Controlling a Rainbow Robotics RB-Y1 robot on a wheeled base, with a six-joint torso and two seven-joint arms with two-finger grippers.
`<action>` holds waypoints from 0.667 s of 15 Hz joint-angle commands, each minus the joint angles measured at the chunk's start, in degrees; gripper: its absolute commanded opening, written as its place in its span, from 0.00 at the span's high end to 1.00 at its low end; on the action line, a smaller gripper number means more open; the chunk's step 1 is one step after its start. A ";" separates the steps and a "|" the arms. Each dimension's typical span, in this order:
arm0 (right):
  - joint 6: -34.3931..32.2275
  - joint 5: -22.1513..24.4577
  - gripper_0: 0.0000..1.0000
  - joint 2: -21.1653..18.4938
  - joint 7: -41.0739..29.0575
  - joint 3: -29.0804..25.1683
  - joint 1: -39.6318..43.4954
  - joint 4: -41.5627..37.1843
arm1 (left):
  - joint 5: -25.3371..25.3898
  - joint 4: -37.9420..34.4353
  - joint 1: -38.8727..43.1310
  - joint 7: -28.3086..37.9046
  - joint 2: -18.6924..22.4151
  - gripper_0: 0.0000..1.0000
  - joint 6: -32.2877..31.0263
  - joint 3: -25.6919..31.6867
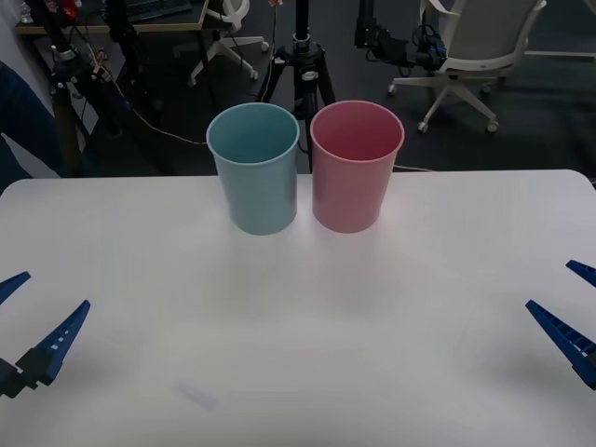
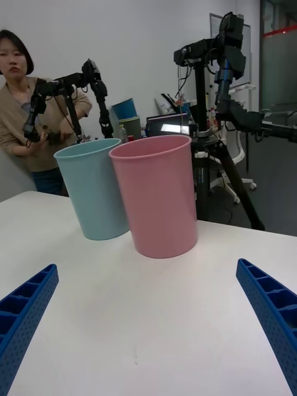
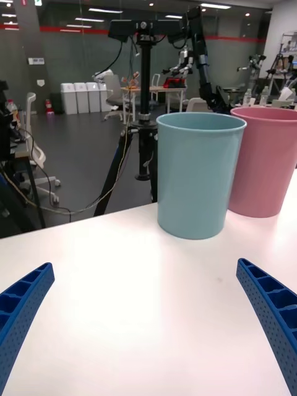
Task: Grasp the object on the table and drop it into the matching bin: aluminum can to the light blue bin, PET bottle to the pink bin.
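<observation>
My left tool (image 1: 33,321) hung well above the near left part of the white surface (image 1: 298,354), its blue ribbed fingers (image 3: 18,309) spread wide and holding nothing. My right tool (image 1: 573,312) sat the same way at the near right edge, fingers (image 2: 272,309) parted wide and empty. Ahead of both tools, at the far middle of the surface, the light blue bin (image 1: 253,168) stood upright with the pink bin (image 1: 356,166) just beside it, their rims nearly touching; the blue one lay on the side nearer my left tool, the pink one nearer my right. I could not see the can on the surface or make it out inside either bin, so I cannot tell where it was.
</observation>
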 commanded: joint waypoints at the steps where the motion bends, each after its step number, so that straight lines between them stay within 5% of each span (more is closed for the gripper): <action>1: 0.00 0.00 0.00 0.00 0.00 0.00 0.00 0.00 | 0.14 0.10 2.90 -0.20 -0.45 0.00 -1.89 2.37; 10: 0.00 0.00 0.00 0.00 0.00 0.00 0.00 0.00 | 1.19 1.15 4.31 0.15 -0.45 0.00 -3.38 3.51</action>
